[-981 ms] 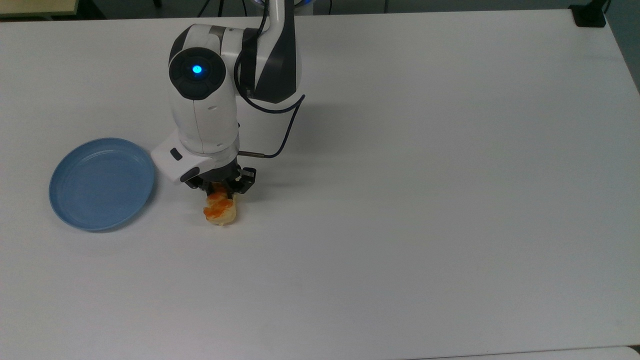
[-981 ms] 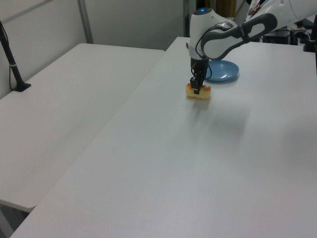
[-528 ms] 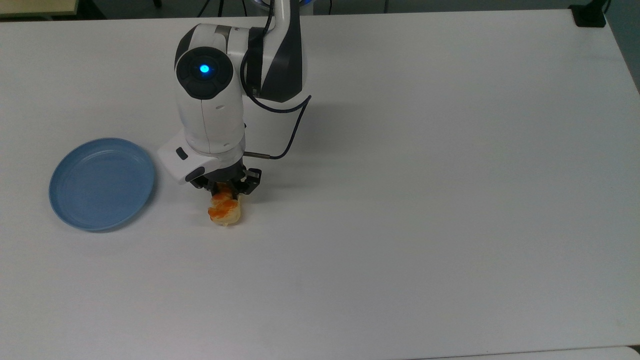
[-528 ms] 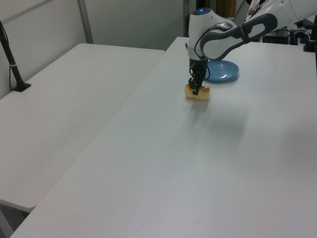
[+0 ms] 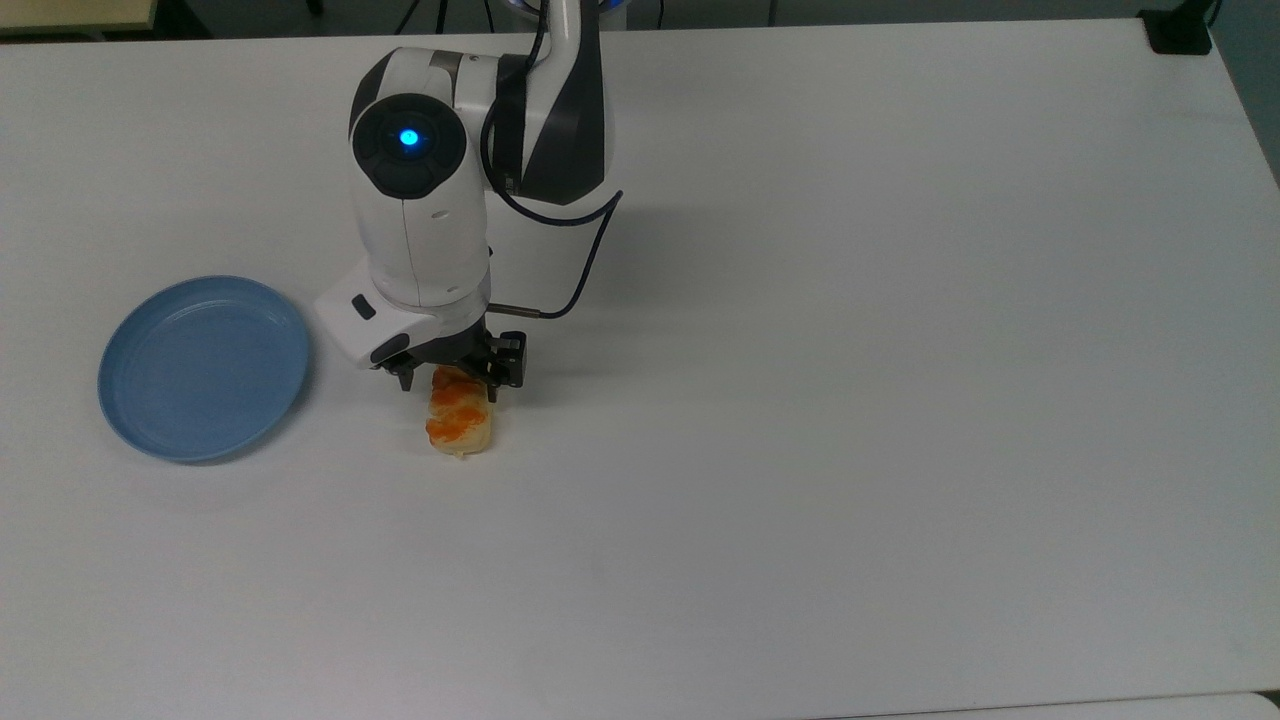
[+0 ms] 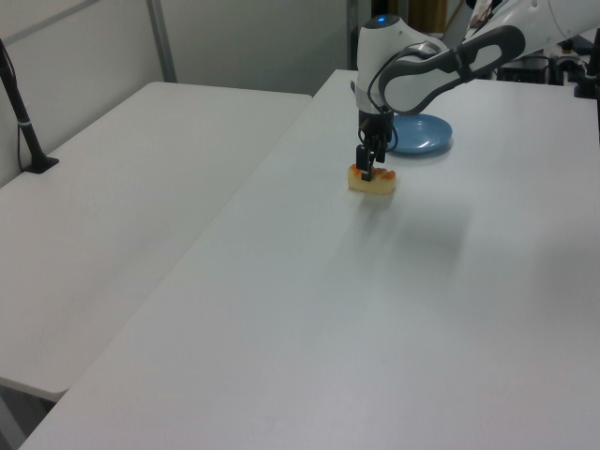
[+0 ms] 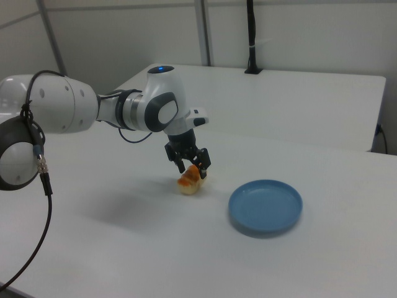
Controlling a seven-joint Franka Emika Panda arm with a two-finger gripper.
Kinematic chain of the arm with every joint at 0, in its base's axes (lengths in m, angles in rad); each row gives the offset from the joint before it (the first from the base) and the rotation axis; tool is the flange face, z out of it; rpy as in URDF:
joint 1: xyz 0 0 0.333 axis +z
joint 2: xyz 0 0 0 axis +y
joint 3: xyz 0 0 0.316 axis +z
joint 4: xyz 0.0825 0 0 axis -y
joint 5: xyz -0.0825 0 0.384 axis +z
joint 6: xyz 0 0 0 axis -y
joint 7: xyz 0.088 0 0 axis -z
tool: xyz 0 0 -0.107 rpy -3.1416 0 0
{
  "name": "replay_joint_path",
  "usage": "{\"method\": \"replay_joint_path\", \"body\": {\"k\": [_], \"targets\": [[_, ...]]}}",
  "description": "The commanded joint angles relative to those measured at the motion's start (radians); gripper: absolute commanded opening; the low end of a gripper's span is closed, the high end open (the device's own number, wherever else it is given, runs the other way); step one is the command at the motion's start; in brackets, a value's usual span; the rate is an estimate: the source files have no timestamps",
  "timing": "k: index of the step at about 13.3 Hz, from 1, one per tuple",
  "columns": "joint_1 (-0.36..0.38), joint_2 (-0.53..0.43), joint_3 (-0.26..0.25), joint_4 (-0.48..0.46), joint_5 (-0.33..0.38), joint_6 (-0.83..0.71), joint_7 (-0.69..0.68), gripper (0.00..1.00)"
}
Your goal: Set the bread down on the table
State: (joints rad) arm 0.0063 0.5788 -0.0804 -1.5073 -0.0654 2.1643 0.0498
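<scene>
The bread [image 5: 458,425], a small pale-yellow bun with orange glazed patches, lies on the white table [image 5: 800,400] just to the right of the blue plate in the top view. My gripper [image 5: 455,378] stands over the bun's far end, open, with a black finger on either side and a gap to each. The left view has the bread [image 6: 372,182] resting flat on the table [image 6: 375,309] under the gripper [image 6: 372,169]. Seen from the right view, the gripper [image 7: 191,166] hangs just above the bread [image 7: 189,183].
A round light-blue plate [image 5: 200,365] with nothing on it sits at the top view's left, close to the bread; it is also in the right view as the plate [image 7: 265,206]. A black clamp [image 5: 1178,30] sits at the far right corner. A second white table [image 6: 122,187] adjoins at the left view's left.
The fingers have spread apart and let go of the bread. The bun now lies flat on the table, more of its length showing past the fingers.
</scene>
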Motion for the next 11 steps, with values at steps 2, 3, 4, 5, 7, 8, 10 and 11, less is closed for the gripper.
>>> {"method": "replay_joint_path", "body": {"k": [2,3,4,5,7,8,10,11], "targets": [[0.011,-0.028,-0.004,-0.014,-0.013,-0.031,0.022,1.00],[0.011,-0.030,-0.004,-0.014,-0.013,-0.032,0.022,1.00],[0.012,-0.033,-0.004,-0.014,-0.013,-0.035,0.022,1.00],[0.018,-0.049,-0.005,-0.014,-0.013,-0.050,0.028,1.00],[0.040,-0.109,-0.005,-0.014,-0.011,-0.108,0.053,1.00],[0.053,-0.147,-0.005,-0.016,-0.013,-0.150,0.073,1.00],[0.092,-0.238,-0.010,-0.021,-0.019,-0.255,0.110,1.00],[0.103,-0.285,-0.010,-0.024,-0.028,-0.314,0.114,1.00]]}}
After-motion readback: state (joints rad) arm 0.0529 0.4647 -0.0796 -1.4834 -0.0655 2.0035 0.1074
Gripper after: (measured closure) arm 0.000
